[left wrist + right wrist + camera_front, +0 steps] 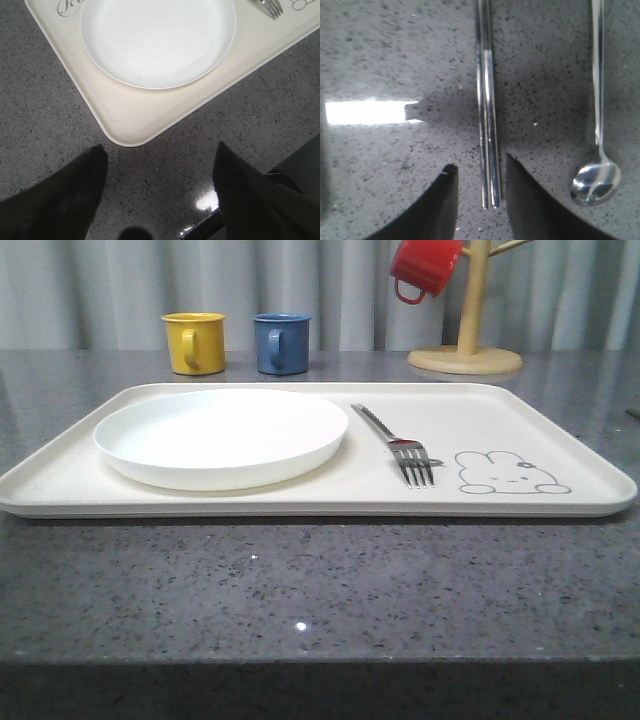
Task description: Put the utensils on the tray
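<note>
A silver fork [400, 447] lies on the cream tray [560, 435], right of a white plate [222, 436] and beside the drawn bunny. In the left wrist view my left gripper [160, 155] is open over bare counter just off the tray's corner [125, 131], with the plate [157, 40] and the fork's tines [270, 7] beyond. In the right wrist view my right gripper [479, 172] is open, its fingers either side of the ends of the pair of chopsticks [487, 110], which lie flat on the counter. The spoon [596, 170] lies beside them, bowl near the fingers.
Behind the tray stand a yellow mug [194, 342] and a blue mug [281, 342]. A wooden mug tree [466, 348] at the back right carries a red mug [424, 267]. The grey speckled counter [320, 590] runs in front of the tray.
</note>
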You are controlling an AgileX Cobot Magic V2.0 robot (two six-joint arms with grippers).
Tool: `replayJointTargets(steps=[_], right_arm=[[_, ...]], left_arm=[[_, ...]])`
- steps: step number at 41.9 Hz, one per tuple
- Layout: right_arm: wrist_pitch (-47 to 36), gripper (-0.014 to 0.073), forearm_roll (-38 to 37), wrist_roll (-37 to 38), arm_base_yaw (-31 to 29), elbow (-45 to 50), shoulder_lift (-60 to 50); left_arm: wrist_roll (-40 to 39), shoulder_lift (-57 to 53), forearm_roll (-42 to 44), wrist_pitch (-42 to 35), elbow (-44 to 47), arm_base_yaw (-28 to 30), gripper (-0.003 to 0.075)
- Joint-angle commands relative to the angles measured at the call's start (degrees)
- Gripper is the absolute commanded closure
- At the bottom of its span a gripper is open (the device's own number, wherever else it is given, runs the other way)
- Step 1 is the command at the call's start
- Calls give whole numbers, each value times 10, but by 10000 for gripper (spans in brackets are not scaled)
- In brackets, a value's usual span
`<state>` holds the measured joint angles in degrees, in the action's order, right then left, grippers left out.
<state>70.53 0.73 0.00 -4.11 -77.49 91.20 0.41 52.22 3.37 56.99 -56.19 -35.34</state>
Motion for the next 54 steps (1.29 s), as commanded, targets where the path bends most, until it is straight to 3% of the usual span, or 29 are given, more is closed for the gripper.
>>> replayJointTargets(steps=[1, 45, 47, 54], right_arm=[[11, 317, -3, -22, -4, -12, 2], [-31, 323, -23, -23, -4, -12, 68], [-29, 348, -21, -24, -4, -12, 69], [-24, 554, -10, -28, -4, -14, 68]], left_arm=[[-4, -3, 1, -32, -14, -4, 279], [-4, -3, 1, -32, -14, -4, 279], [-4, -3, 1, -32, -14, -4, 279], [-4, -3, 1, -32, -14, -4, 279]])
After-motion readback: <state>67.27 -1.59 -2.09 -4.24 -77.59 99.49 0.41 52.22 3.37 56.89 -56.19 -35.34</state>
